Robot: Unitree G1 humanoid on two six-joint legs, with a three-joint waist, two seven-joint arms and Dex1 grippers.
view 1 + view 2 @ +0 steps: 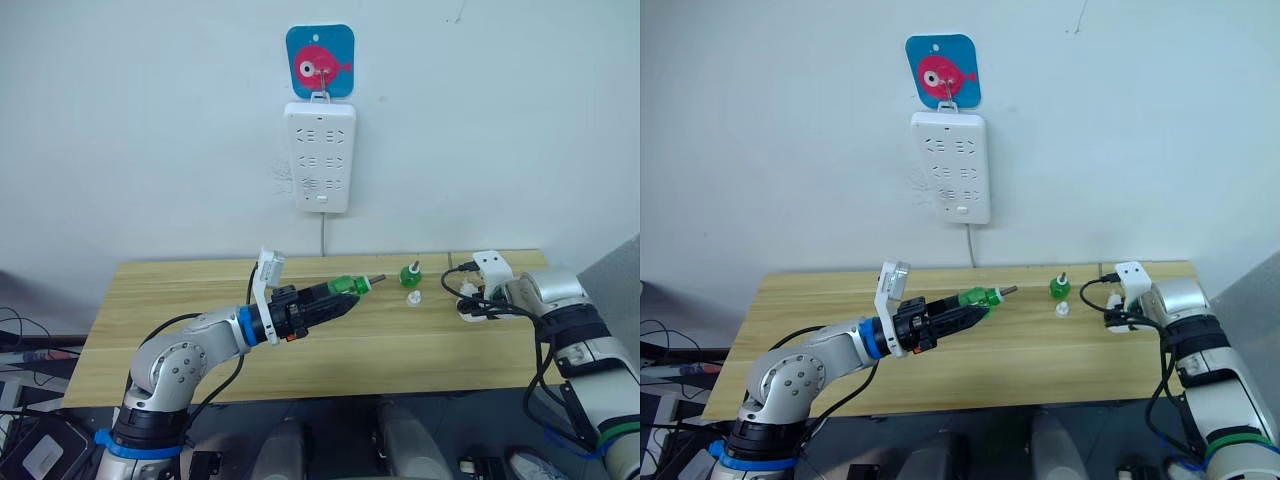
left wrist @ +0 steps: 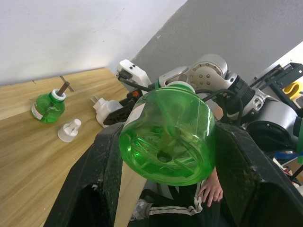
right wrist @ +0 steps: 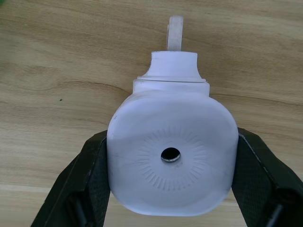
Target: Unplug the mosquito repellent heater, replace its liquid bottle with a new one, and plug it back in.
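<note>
Your left gripper (image 1: pixel 345 297) is over the middle of the wooden table (image 1: pixel 150 300), its two black fingers clamped on a green liquid bottle (image 1: pixel 349 286) held on its side, its brown wick tip aimed toward 3 o'clock; in the left wrist view you look straight at the bottle's round green base (image 2: pixel 165 143) squeezed between the fingers (image 2: pixel 239 163). Your right gripper (image 3: pixel 170 189) sits near the table's right edge at about 3 o'clock from that bottle, and its jaws are closed on the mosquito repellent heater (image 3: pixel 171 153); the right wrist view shows the white rounded body pinched on both sides, the round vent hole facing the camera and a prong pointing away over the wood. In the head views you can make out the heater (image 1: pixel 470 308) as a small white shape at the gripper, unplugged and well below the power strip (image 1: pixel 320 155). Between the two grippers, toward the back of the table, a second green bottle (image 1: pixel 410 273) stands upright with its wick showing, and a small white cap (image 1: pixel 413 297) lies just in front of it, apart from it. The power strip hangs on the wall at 12 o'clock under a blue hook plate with a pink fish (image 1: pixel 320 62), its cord dropping behind the table.
</note>
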